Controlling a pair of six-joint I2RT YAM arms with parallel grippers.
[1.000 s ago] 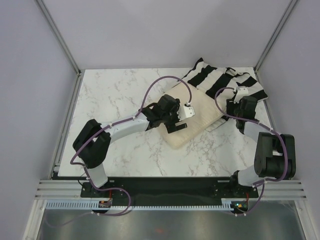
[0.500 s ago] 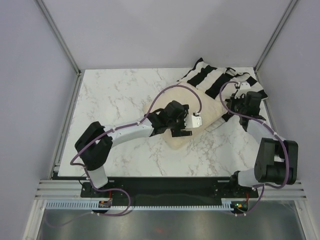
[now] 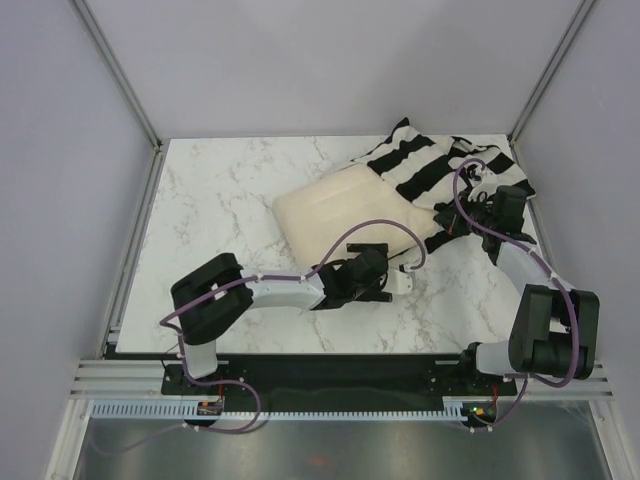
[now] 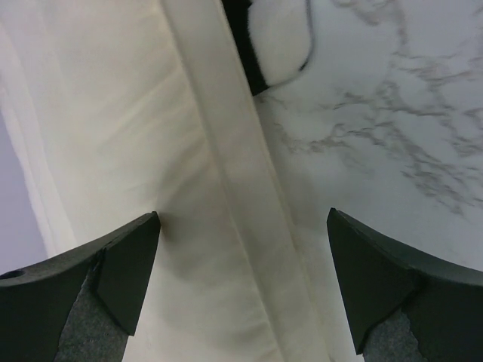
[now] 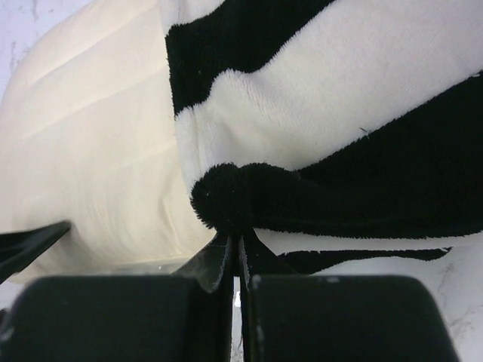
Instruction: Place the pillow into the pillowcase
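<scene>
Two jobs here: my right gripper (image 5: 240,243) pinches the pillowcase (image 3: 440,170) hem near the front corner of its open end. My left gripper (image 4: 243,226), fingers spread, has backed off the pillow (image 3: 335,205), whose right end now sits under the stripes, so most is still left to stuff.

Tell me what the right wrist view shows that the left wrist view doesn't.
Only the right wrist view: the right gripper, jaws shut on a fold of the floppy black-and-white striped fabric pillowcase. Mainly the left wrist view: the left gripper, jaws open, straddling the seamed edge of the plain cream soft pillow on the white marble table. Both: pillow and pillowcase, the latter only a corner in the left wrist view.
</scene>
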